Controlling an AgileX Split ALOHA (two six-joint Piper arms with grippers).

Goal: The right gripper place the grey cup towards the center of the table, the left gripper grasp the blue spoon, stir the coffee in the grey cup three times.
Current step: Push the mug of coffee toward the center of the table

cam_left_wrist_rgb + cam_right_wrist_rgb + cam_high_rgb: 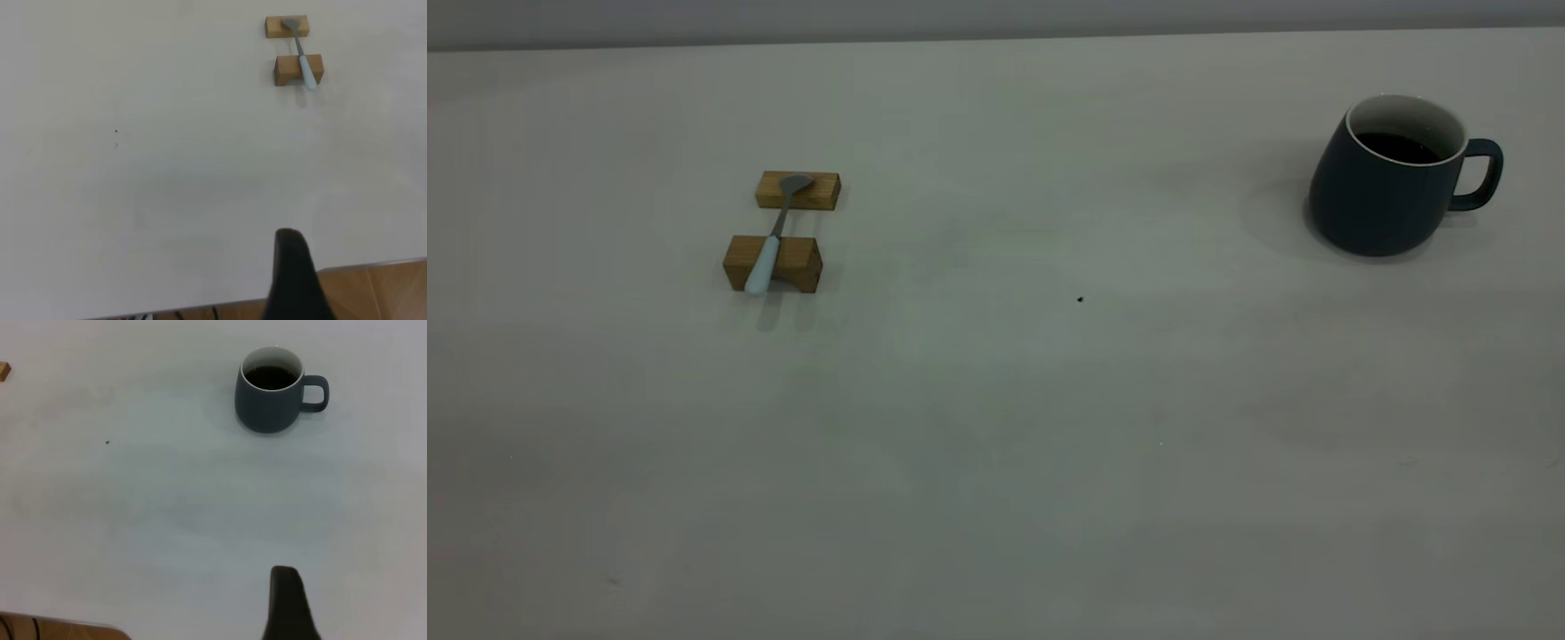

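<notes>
The table (996, 427) is spreading wide and pale ahead of both my grippers, carrying everything else. The grey cup (1392, 178) is sitting upright well ahead of my right gripper (288, 607), far out from it with bare tabletop between us, its loop handle pointing away from the table's middle and toward the right side. The coffee (1400, 147) is lying dark and still inside it, below the white rim. Only one black finger of my right gripper is showing at the edge of its wrist view, so I cannot tell whether that gripper is open or closed, and nothing is touching it. My left gripper (293, 280) is hanging back near the table's near edge, again with a single black finger showing, so I cannot tell its state either. Well ahead of it, two wooden blocks (783, 231) are lying one beyond the other, slightly apart. The blue spoon (774, 236) is resting across them, its pale handle on the block closer to my left gripper and its grey bowl on the farther block. A tiny dark speck (1080, 300) is sitting on the table between the spoon and the cup.
</notes>
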